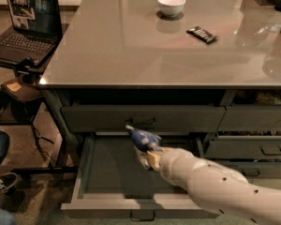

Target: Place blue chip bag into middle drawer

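- Camera view: the arm (215, 187) comes in from 4 o'clock and ends at the gripper (149, 154), which hangs over the open middle drawer (107, 201), right of the tray's centre.
- Fingers (152, 159): pinched on the lower end of the blue chip bag (141, 138). The bag sticks out of the grip toward 11 o'clock.
- Bag position: in the air above the tray, just in front of the closed top drawer (107, 118), and not resting on the tray floor.
- Drawer: pulled well out, with the shallow tray exposed and the handle at 6 o'clock.
- Table (126, 50): carries a white bowl (171, 4) at 12 o'clock and a black remote control (202, 33) at 1 o'clock. Neither belongs to the task.
- Step in hand, as judged: the carry looks complete and the bag is at the placing stage, over its target.
- Next move calls for: a short descent toward the tray floor, then spreading the fingers so the bag drops inside the walls.
- Caution: the bag tip sits close to the top drawer front. Lowering before release should avoid a snag, and the withdrawal should run toward 4 o'clock.
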Controlling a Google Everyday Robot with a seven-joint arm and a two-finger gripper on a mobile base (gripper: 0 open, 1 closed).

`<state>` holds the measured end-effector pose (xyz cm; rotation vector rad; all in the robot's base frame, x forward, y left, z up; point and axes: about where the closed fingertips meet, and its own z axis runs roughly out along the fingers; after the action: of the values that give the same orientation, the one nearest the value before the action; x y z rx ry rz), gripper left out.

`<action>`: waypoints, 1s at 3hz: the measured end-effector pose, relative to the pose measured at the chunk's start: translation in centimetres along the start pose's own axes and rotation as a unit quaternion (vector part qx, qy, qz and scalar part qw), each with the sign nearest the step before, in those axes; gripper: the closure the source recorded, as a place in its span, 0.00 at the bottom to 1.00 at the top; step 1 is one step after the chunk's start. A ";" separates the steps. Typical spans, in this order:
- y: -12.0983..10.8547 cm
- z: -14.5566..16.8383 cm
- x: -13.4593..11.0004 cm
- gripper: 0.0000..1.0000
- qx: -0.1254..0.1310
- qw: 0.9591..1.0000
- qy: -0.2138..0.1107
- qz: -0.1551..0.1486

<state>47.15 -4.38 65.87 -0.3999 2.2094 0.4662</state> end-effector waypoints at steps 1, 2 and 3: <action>-2.3 0.0 2.3 1.00 0.030 0.999 0.006 0.029; -2.3 0.0 2.3 1.00 0.030 0.999 0.006 0.029; -2.7 2.3 5.7 1.00 0.036 0.998 0.029 0.039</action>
<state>46.35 -6.43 59.50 -0.2926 2.2967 0.4212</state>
